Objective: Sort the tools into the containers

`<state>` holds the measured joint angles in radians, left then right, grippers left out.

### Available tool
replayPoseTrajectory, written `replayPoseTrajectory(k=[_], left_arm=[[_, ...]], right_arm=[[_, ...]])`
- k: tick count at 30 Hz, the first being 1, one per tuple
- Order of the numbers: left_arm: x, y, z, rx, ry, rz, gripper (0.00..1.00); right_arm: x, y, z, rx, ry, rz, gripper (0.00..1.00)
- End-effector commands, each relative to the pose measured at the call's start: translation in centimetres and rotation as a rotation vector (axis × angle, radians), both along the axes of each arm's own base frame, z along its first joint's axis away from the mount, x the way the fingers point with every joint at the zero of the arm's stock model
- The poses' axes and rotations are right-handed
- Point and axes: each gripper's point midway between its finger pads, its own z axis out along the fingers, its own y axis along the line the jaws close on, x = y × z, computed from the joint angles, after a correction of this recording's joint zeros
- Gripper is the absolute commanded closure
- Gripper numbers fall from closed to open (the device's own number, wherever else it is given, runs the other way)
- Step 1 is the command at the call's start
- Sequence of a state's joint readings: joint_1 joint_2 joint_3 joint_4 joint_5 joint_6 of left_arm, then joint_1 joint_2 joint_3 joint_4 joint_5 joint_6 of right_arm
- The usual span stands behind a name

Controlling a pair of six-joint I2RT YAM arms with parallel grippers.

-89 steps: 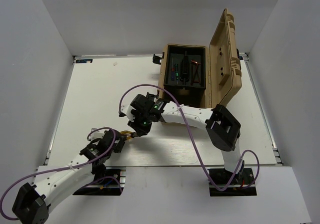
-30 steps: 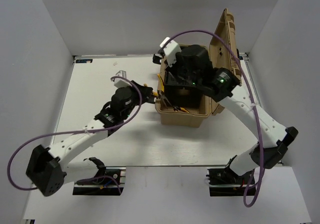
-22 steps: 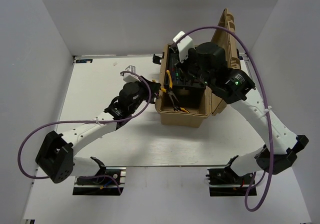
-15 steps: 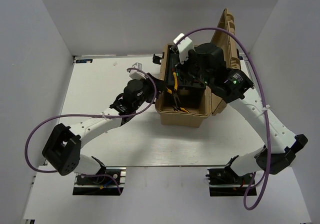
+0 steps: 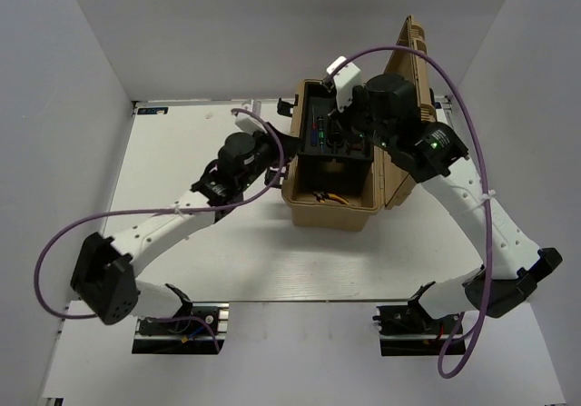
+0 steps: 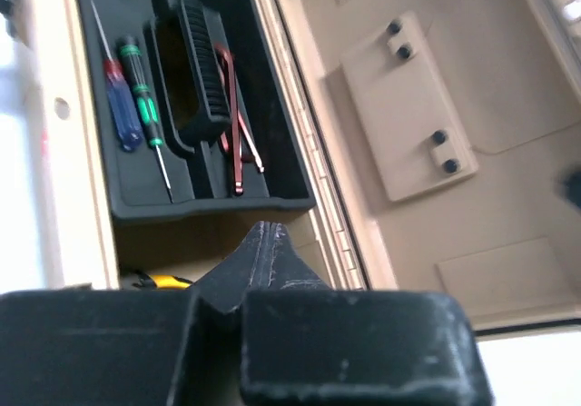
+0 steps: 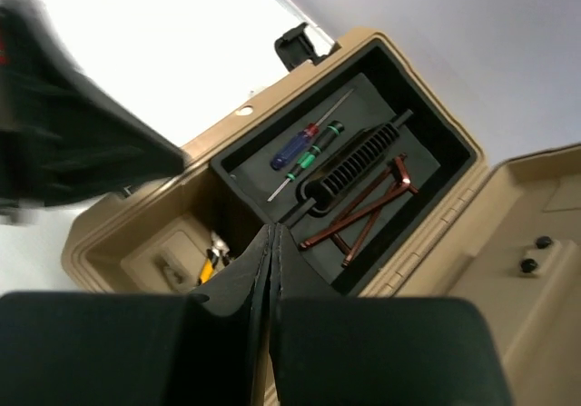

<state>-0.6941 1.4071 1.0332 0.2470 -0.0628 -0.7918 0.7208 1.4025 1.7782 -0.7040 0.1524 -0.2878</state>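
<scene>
The tan toolbox point(image 5: 331, 213) stands open, its lid point(image 5: 410, 88) upright on the right. The black inner tray point(image 5: 334, 135) holds a blue-handled screwdriver point(image 6: 121, 115), a green one point(image 6: 145, 106) and reddish-brown bent rods point(image 6: 234, 129). Yellow-handled pliers point(image 5: 324, 197) lie on the box bottom in front of the tray. They also show in the right wrist view point(image 7: 209, 265). My left gripper point(image 5: 289, 147) is shut and empty at the box's left wall, and shows in its own view point(image 6: 263, 231). My right gripper point(image 7: 270, 233) is shut and empty above the tray's near edge.
A black side latch point(image 5: 287, 106) sticks out at the box's far left corner. The white table point(image 5: 182, 152) lies left of the box and in front of it. Purple cables loop from both arms. White walls close in the table.
The pliers, upright at the box's left side half a second ago, now lie on the box bottom. My left gripper has moved slightly farther along the left wall. My right arm has shifted a little right.
</scene>
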Motion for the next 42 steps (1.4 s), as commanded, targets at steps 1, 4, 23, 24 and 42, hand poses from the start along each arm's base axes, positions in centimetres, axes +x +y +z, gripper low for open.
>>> replayPoseTrajectory(k=[1, 4, 23, 24, 42], left_arm=[[-1.6, 3.8, 5.2, 0.041, -0.113, 0.089, 1.00], [-3.2, 7.6, 3.6, 0.093, -0.076, 0.171, 0.95], [-7.5, 16.4, -3.6, 0.324, 0.033, 0.373, 0.25], [-7.3, 16.2, -3.7, 0.326, 0.034, 0.372, 0.25], [-3.2, 17.3, -6.7, 0.498, 0.065, 0.505, 0.32]], right_arm=[[-0.3, -1.2, 4.7, 0.075, -0.102, -0.009, 1.00], [1.0, -2.6, 8.1, 0.109, -0.189, -0.093, 1.00], [7.2, -28.5, 16.9, -0.022, -0.666, -1.070, 1.00], [7.2, -28.5, 16.4, -0.020, -0.638, -1.040, 1.00], [6.2, -17.9, -2.9, 0.212, 0.282, -0.229, 1.00]])
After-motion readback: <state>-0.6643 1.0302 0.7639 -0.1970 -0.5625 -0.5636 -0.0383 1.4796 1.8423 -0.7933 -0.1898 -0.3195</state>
